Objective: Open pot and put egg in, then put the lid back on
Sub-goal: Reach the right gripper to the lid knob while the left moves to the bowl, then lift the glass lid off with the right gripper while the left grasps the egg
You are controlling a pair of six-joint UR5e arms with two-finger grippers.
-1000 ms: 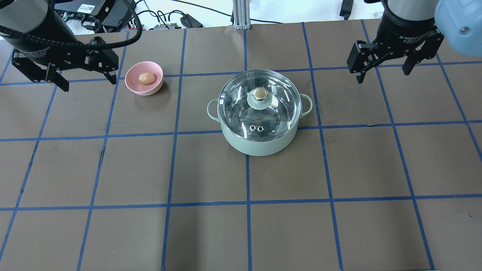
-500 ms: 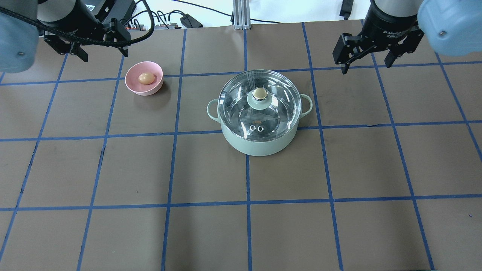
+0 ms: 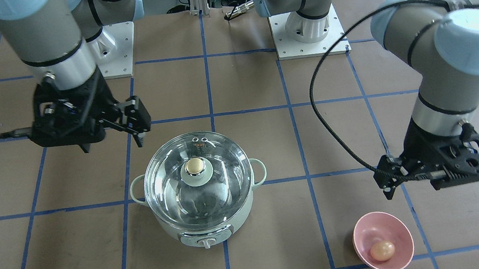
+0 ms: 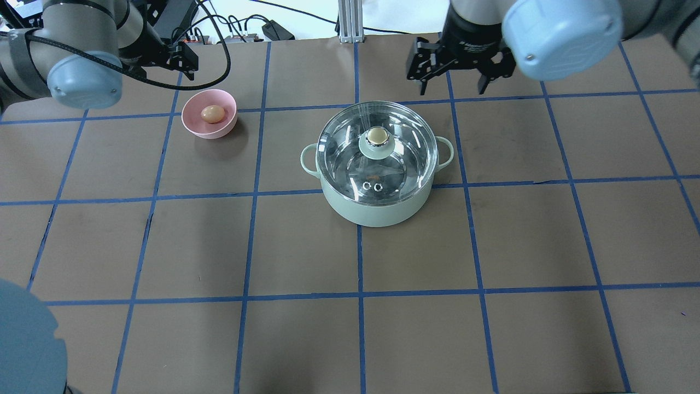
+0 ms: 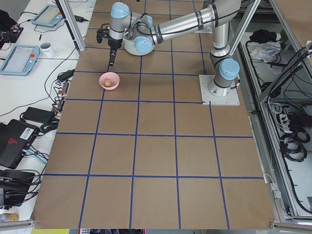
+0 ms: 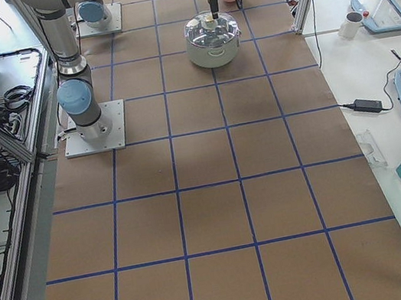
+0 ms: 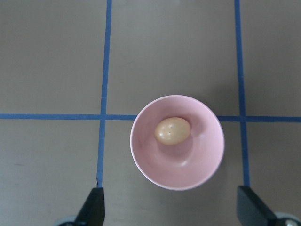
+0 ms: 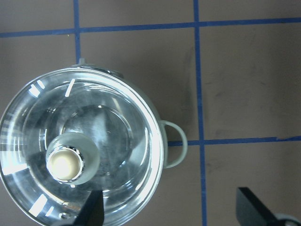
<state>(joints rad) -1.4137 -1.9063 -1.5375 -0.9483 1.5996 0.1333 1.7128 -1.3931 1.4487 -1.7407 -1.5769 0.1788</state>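
Note:
The mint-green pot stands mid-table with the glass lid closed on it, its gold knob upright. The pot and lid also show in the front view. The tan egg lies in a pink bowl to the pot's left. My left gripper is open and hovers high, just off the bowl; its wrist view shows the egg ahead of the fingertips. My right gripper is open and empty, high beyond the pot's right handle, offset from the knob.
The two arm bases stand on the robot's side of the table. Cables and boxes and a metal post lie past the far edge. Blue tape lines grid the brown table top.
My right gripper has moved left towards the pot. My left gripper has come down and forward, towards the pink bowl. Both stay open; pot, lid and egg have not moved.

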